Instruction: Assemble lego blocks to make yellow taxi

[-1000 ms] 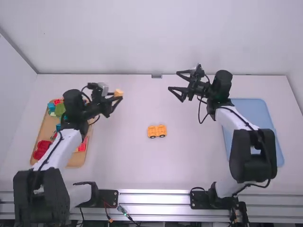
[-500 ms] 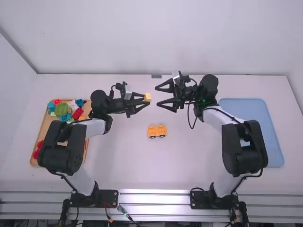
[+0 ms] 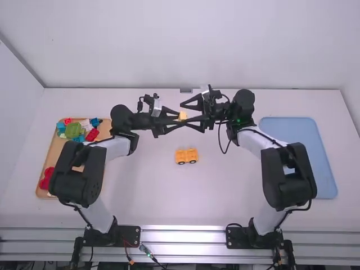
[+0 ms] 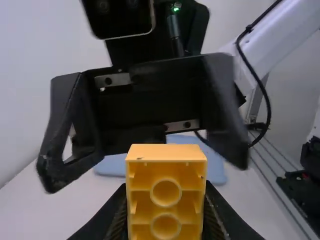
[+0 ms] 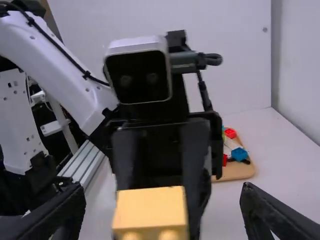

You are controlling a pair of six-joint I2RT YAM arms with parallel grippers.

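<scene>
White table (image 3: 185,197): wheeled block (image 3: 187,156), two trays (image 3: 327,171)

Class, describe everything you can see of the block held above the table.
The block is yellow-orange, box-shaped and looks like smooth, hard plastic. One face, turned to the left wrist camera, has two round openings in a row, with ridges between; rounded studs show on another side. It looks whole. The left gripper grips it from both sides, above the table and beyond the wheeled base. The right gripper is open, a gap showing on either side of the block.
</scene>
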